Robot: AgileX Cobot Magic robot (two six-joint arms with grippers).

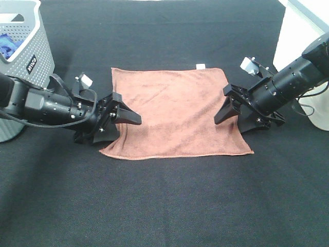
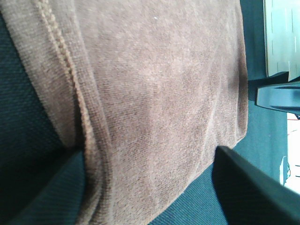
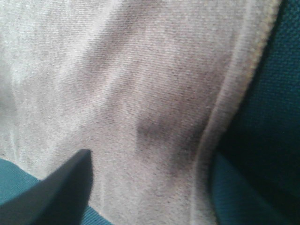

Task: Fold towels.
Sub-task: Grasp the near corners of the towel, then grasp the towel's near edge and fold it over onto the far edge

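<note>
Straddling opposite hems of the towel (image 1: 172, 110), flat on the table (image 1: 164, 206), my left gripper (image 1: 125, 128) and right gripper (image 1: 231, 123) stand wide open, empty. Advise pinching both hems together, evenly.

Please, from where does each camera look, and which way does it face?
Exterior high: above the table, facing down on the towel, basket, left gripper and right gripper.
Left wrist: on the left arm, facing the towel's hemmed edge between open fingers.
Right wrist: on the right arm, likewise; no fingers show.
Shared: all three see the towel.
</note>
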